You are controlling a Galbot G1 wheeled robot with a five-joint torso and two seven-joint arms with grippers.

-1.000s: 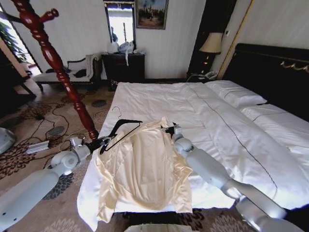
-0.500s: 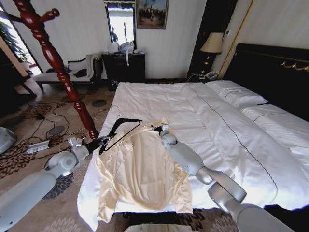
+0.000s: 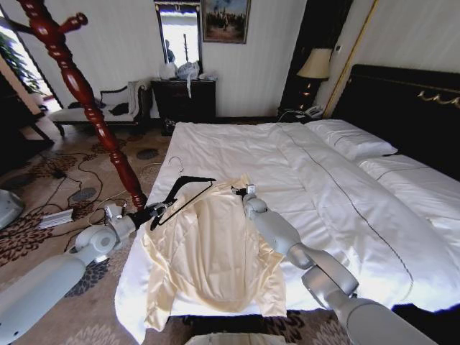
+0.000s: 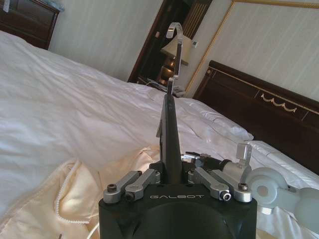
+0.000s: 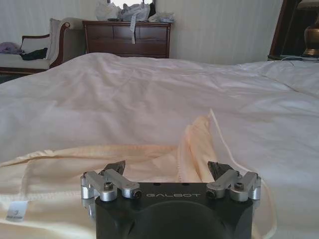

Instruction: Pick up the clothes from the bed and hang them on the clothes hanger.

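A pale cream-yellow top [image 3: 215, 255] lies spread on the near corner of the bed [image 3: 338, 194], its collar end toward the far side and its hem at the near side edge of the white duvet. The robot's left pincer [image 3: 152, 213], reaching in from beside the bed, is pressed together on the clothes hanger [image 3: 183, 195], a thin black frame with a silver wire hook, holding it by one end so that it rises slantwise over the top's left shoulder, hook uppermost. In the left wrist view the hanger [image 4: 170, 134] stands edge-on between the closed fingers, with the cream fabric [image 4: 65, 199] bunched just below and the dark headboard [image 4: 269, 109] beyond.

The right pincer [image 3: 241, 191] sits low at the collar of the top, its arm stretching across the garment from the near right. The right wrist view shows its fingers [image 5: 115, 169] spread apart and resting down on the fabric, with an upright fold of the cream collar [image 5: 197, 149] between them and a white label [image 5: 16, 211] on the cloth to one side. A dark-red turned wooden coat stand [image 3: 79, 93] rises on the carpet beside the bed, left of the hanger.
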